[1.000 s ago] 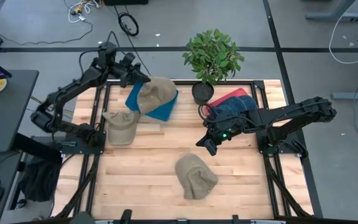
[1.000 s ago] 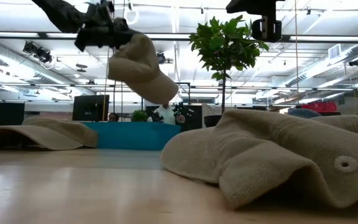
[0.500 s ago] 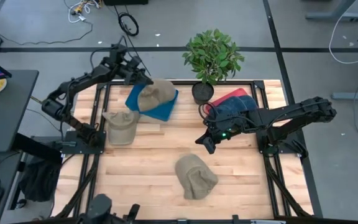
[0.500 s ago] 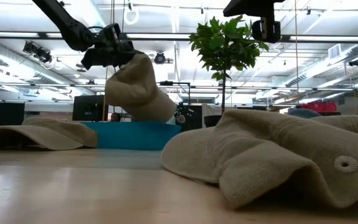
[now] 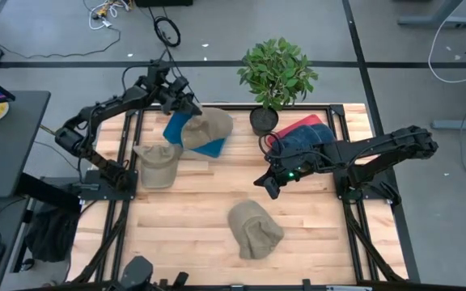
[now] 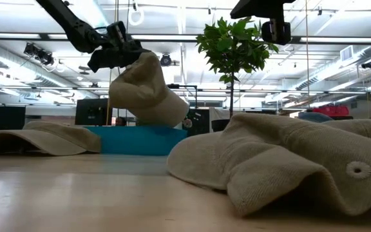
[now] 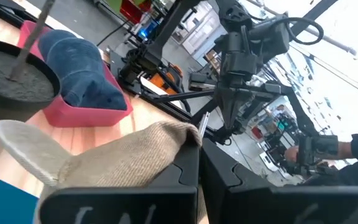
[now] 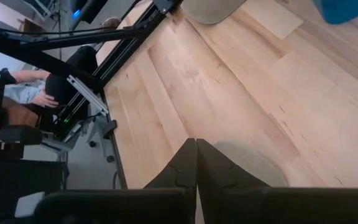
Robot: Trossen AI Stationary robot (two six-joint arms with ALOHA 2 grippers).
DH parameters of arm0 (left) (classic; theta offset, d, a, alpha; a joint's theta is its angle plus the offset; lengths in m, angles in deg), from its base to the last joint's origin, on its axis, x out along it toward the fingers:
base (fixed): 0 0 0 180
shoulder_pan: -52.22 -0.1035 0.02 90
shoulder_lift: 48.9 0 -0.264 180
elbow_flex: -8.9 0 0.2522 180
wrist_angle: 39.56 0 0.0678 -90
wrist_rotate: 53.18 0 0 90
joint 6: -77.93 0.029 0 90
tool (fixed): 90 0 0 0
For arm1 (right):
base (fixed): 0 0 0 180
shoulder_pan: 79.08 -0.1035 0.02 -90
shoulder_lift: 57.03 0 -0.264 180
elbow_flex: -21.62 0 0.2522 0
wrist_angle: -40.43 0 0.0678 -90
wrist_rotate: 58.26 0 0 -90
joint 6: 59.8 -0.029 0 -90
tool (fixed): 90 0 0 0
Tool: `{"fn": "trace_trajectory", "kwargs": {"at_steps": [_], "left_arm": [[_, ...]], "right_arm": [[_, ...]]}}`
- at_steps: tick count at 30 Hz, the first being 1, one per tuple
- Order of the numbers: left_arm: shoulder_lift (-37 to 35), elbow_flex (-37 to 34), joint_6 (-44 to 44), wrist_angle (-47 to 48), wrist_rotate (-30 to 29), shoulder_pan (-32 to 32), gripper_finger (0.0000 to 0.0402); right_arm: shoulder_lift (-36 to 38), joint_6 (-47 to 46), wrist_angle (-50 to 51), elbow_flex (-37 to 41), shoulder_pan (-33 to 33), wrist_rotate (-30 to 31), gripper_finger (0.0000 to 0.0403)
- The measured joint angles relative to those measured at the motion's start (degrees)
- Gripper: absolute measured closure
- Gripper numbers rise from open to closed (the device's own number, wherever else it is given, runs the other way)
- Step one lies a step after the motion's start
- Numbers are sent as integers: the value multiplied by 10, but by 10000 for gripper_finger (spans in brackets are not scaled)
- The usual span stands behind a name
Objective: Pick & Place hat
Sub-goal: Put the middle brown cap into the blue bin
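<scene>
Hanging from the left pincer (image 5: 186, 106), the tan hat (image 5: 207, 126) droops.

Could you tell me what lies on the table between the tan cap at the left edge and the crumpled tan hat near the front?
Nothing: in the high view, only bare wooden table separates the tan cap from the crumpled tan hat.

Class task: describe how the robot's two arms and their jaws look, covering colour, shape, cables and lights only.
Both arms are black, slim, jointed links. The left gripper and the right gripper end in two flat, dark, angular jaws. A small green light glows on the right arm, and a dark cable loops near its wrist.
</scene>
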Motion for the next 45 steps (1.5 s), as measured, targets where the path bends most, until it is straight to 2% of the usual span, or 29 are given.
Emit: {"fn": "trace_trajectory", "kwargs": {"at_steps": [6,13,19,26,29,36,45], "left_arm": [[0,0,19,0,0,-1,399],[0,0,30,2,-2,-36,399],[0,0,50,41,-6,-55,399],[1,0,168,179,-69,-49,399],[1,0,200,217,-79,-46,399],[1,0,206,228,-126,-42,399],[1,0,228,231,-250,-23,399]], "right_arm": [[0,-8,0,0,0,0,396],[0,-16,0,0,0,0,396],[0,-16,0,0,0,0,396],[0,-16,0,0,0,0,396],[0,-16,0,0,0,0,396],[0,-16,0,0,0,0,396],[0,-16,0,0,0,0,396]]}}
